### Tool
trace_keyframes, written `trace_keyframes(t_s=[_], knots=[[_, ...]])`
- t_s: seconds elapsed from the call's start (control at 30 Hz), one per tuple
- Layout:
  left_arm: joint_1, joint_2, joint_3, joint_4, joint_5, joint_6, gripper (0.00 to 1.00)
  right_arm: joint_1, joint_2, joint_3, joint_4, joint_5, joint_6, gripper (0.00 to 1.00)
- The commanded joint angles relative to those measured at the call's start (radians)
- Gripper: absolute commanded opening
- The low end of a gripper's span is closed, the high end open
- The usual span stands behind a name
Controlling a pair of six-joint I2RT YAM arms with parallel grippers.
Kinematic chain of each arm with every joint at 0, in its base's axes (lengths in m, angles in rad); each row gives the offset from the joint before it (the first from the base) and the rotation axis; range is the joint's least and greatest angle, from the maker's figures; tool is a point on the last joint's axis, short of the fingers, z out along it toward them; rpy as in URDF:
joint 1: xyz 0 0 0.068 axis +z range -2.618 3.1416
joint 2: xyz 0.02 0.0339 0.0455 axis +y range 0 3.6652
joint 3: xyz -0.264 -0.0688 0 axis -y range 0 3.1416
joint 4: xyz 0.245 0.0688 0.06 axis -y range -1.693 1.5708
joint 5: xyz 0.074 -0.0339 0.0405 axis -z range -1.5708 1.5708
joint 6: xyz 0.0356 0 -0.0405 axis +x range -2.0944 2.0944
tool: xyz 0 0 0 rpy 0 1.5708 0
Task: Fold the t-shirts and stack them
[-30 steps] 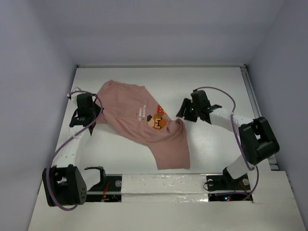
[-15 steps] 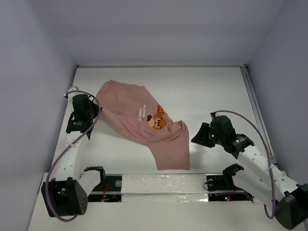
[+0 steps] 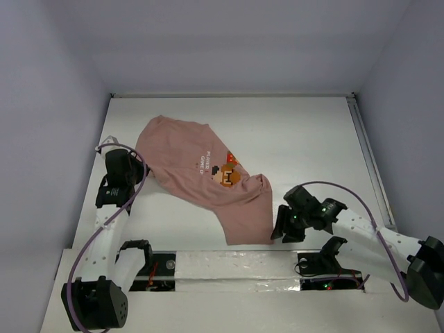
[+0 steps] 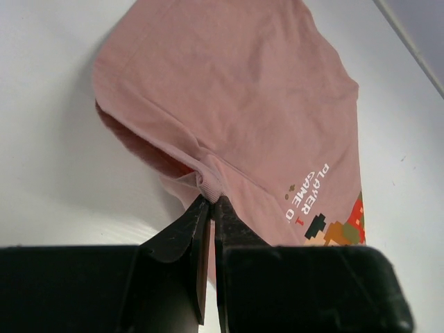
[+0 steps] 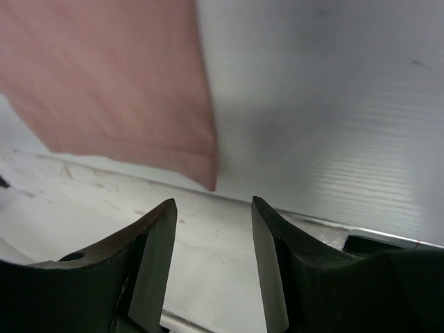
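The dusty-pink t-shirt lies rumpled on the white desk, left of centre, with its chest graphic facing up. From overhead, the left fingers only seem to meet its left edge, but the left wrist view shows them clenched on a bunched fold of fabric. The right fingers are released, just beside the shirt's near hem corner. Their wrist view shows that corner apart from both tips.

In the right wrist view the t-shirt looks blurred and cropped.
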Motion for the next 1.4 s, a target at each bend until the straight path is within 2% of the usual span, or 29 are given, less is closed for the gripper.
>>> trace_keyframes(t_s=[0.0, 0.33, 0.53, 0.67, 0.97, 1.0, 1.1, 1.2, 1.27, 1.3, 1.33, 1.37], knots=[[-0.004, -0.033, -0.007, 0.006, 0.024, 0.018, 0.00, 0.009, 0.008, -0.033, 0.047, 0.047, 0.097, 0.52], [-0.013, -0.033, -0.003, 0.010, 0.025, 0.022, 0.00, 0.069, 0.112, -0.094, 0.199, 0.024, 0.174, 0.47], [-0.023, -0.031, 0.002, 0.009, 0.025, 0.025, 0.00, 0.069, 0.091, -0.099, 0.168, 0.101, 0.212, 0.42], [-0.023, -0.033, 0.005, 0.012, 0.025, 0.018, 0.00, 0.069, 0.080, -0.128, 0.185, 0.095, 0.231, 0.39], [-0.023, -0.039, 0.014, 0.001, 0.025, 0.011, 0.00, 0.069, 0.092, -0.146, 0.219, 0.126, 0.244, 0.19], [-0.023, -0.041, 0.016, 0.001, 0.025, 0.009, 0.00, 0.069, 0.089, -0.143, 0.219, 0.132, 0.248, 0.12], [-0.032, -0.045, 0.013, 0.009, 0.065, -0.001, 0.00, 0.069, 0.025, -0.110, 0.176, 0.195, 0.231, 0.00], [-0.052, -0.050, 0.031, 0.019, 0.082, -0.030, 0.00, 0.069, -0.067, 0.051, 0.034, 0.349, 0.153, 0.00], [-0.079, -0.031, 0.132, 0.013, 0.062, -0.064, 0.00, 0.069, -0.119, 0.287, -0.093, 0.476, 0.090, 0.00], [-0.101, -0.019, 0.193, 0.007, 0.052, -0.070, 0.00, 0.069, -0.118, 0.385, -0.135, 0.526, 0.021, 0.00], [-0.157, 0.016, 0.341, -0.029, 0.035, -0.070, 0.00, 0.069, -0.093, 0.489, -0.180, 0.570, -0.011, 0.00], [-0.188, 0.034, 0.422, -0.054, -0.046, -0.066, 0.00, 0.069, -0.075, 0.709, -0.248, 0.660, -0.044, 0.00]])
